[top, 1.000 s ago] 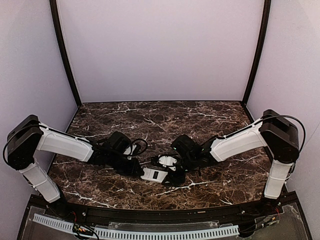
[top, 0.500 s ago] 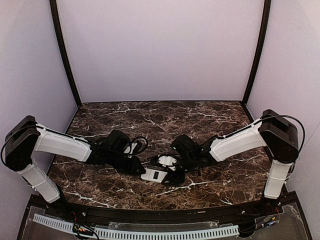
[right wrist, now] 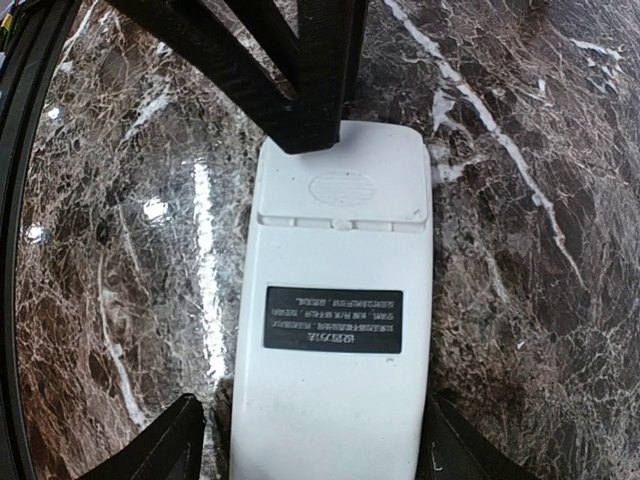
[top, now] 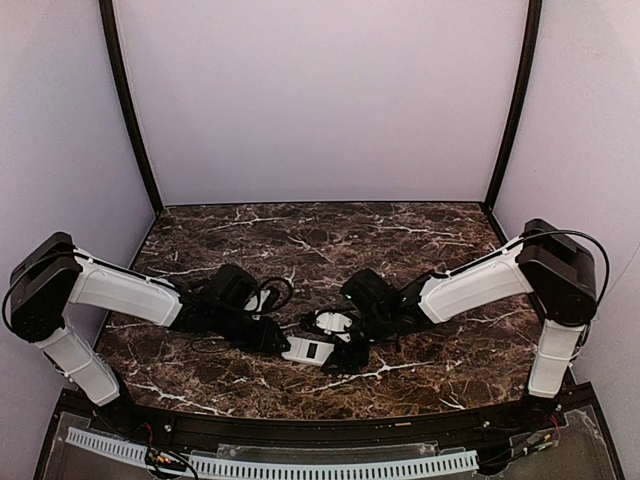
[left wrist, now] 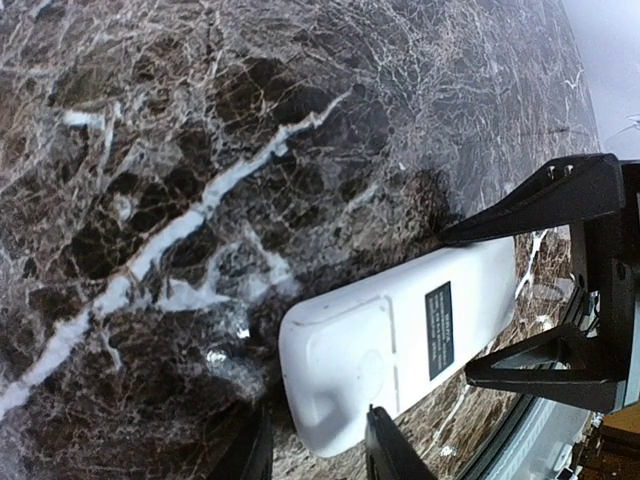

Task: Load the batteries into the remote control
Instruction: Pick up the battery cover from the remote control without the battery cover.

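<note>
**Remote lies back-up between your two claws**

You'll find the remote control flat on the counter. In the top view it sits at about 6 o'clock from the counter's centre, close to the near edge. Its plain white back faces up, with a dark label across the middle and the battery cover seated flush at one end. Its long axis runs roughly from 9 to 3 o'clock.

Your left claw reaches in from 9 o'clock, at the cover end. Its fingers stand partly spread with the remote's rounded end between them. One finger meets the edge and the other shows a dark gap, so nothing is pinched. In the right wrist view, one of its fingertips lies against that same end.

Your right claw reaches in from 3 o'clock, at the opposite end. Its fingers are spread wide, one on each long side of the remote and just beside the edges. A thin dark strip shows along one side, so the remote is straddled rather than clamped.
</note>
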